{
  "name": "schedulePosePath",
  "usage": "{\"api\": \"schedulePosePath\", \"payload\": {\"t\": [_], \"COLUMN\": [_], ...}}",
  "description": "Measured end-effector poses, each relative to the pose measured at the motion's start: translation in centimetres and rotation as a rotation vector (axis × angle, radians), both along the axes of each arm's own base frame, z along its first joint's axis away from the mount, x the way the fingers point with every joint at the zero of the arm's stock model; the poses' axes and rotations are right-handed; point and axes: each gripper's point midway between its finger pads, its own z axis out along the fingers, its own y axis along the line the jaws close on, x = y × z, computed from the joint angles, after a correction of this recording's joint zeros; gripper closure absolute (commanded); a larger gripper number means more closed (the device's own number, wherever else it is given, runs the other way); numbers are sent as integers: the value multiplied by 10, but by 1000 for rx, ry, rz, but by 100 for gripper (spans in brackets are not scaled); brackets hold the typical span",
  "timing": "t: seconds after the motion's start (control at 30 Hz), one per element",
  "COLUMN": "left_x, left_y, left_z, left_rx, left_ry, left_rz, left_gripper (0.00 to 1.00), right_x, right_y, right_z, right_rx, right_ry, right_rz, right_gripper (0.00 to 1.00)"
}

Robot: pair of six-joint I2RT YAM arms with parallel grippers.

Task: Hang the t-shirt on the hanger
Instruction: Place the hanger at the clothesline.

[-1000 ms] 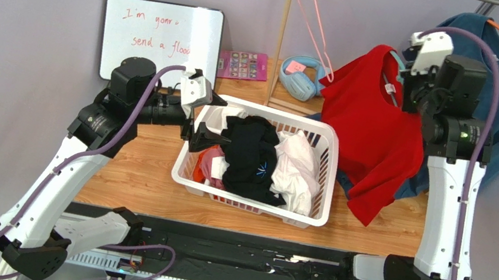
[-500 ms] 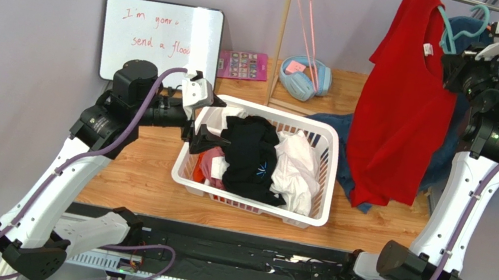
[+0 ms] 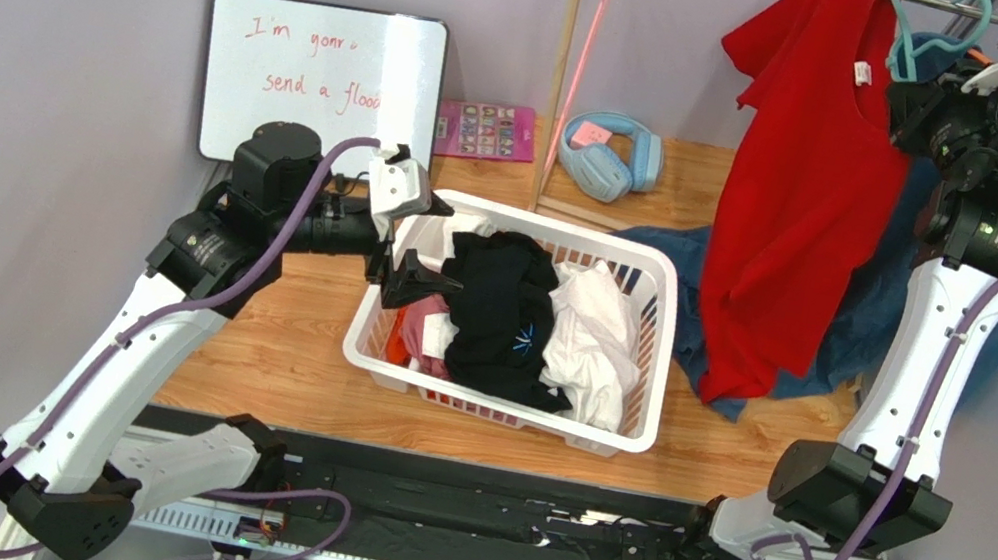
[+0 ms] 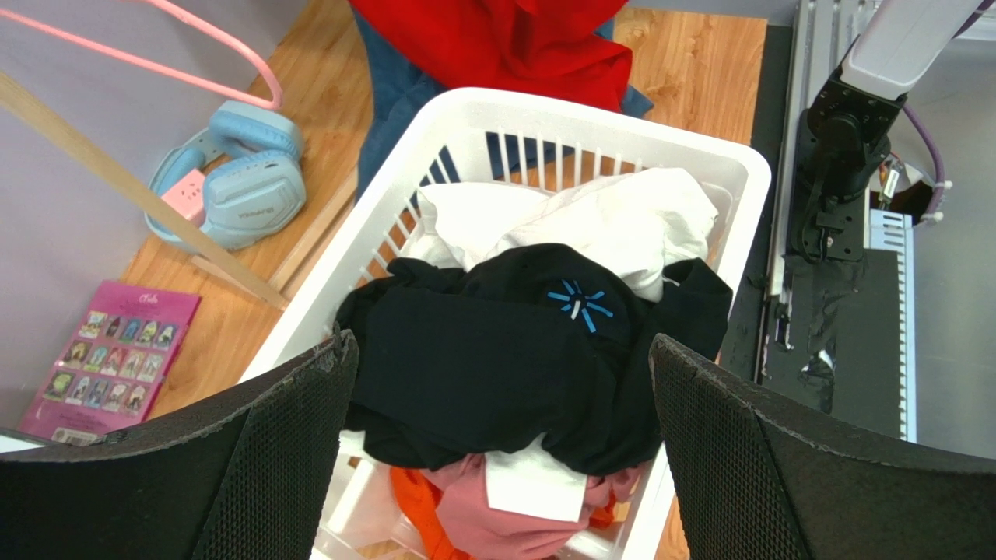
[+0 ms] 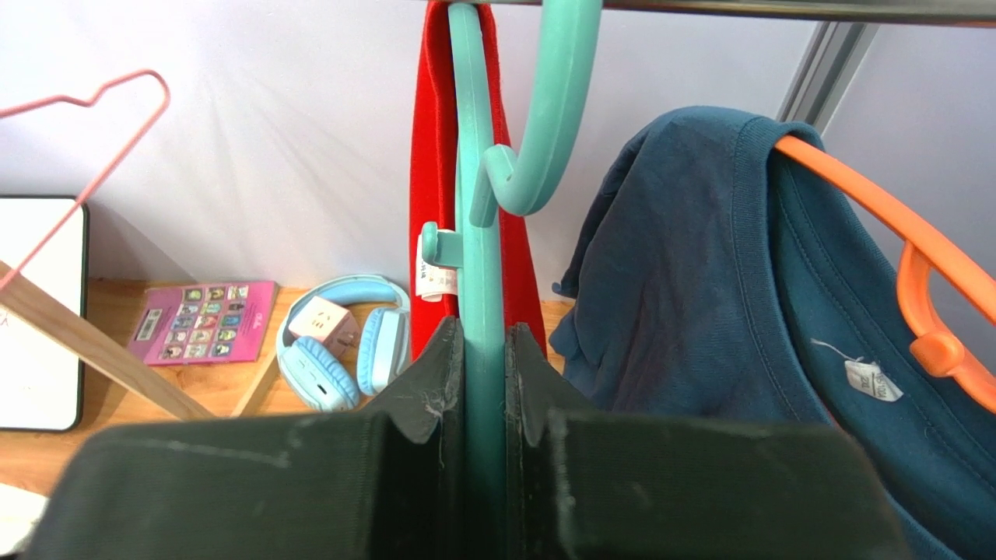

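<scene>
Shirt update: the red t-shirt [image 3: 794, 193] is hanging up high at the back right, draped on the teal hanger [image 5: 477, 233], and the hanger's hook curls up to the metal rail [image 5: 760, 9]. The right gripper [image 5: 485, 350] has its fingers pinched tight on one arm of the hanger just under the hook, with the shirt's little white label [image 5: 435, 278] poking out right beside it. The shirt's lower end dangles down in front of a teal-blue top [image 5: 701, 292], which sits on an orange hanger [image 5: 889, 222] just to the right on the same rail. Over on the other side, the left gripper [image 3: 407, 277] hovers at the left end of the white basket [image 3: 656, 337], fingers spread wide with nothing between them. Right below it is a black garment [image 4: 491, 385] piled on top of white and pink laundry. Blue headphones [image 3: 608, 150] and a whiteboard [image 3: 319, 75] sit at the back of the table.
</scene>
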Motion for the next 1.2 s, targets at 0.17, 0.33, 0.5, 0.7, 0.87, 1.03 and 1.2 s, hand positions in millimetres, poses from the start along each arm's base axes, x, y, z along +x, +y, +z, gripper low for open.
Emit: {"api": "schedulePosePath", "payload": {"t": [0.17, 0.33, 0.5, 0.7, 0.87, 1.03, 1.2], "left_x": [1, 4, 7, 13, 20, 33, 45], "left_y": [0, -1, -1, 1, 4, 10, 29], "left_z": [-4, -8, -10, -17, -28, -45, -39], "left_rx": [6, 12, 19, 38, 61, 62, -1], "left_ry": [8, 18, 24, 43, 105, 241, 319], "left_rz": [2, 6, 15, 49, 101, 184, 295], "left_gripper": [2, 2, 1, 1, 1, 1, 1], "right_x": [8, 18, 31, 27, -2, -44, -89], "right_y": [-6, -12, -21, -21, -11, 2, 17], "right_z": [2, -1, -14, -19, -9, 32, 72], "right_rx": [22, 43, 55, 51, 16, -56, -139], "right_ry": [-18, -25, -3, 8, -23, -125, -229], "right_rz": [-22, -45, -67, -76, -75, -83, -87], "right_gripper": [100, 100, 97, 59, 29, 2, 0]}}
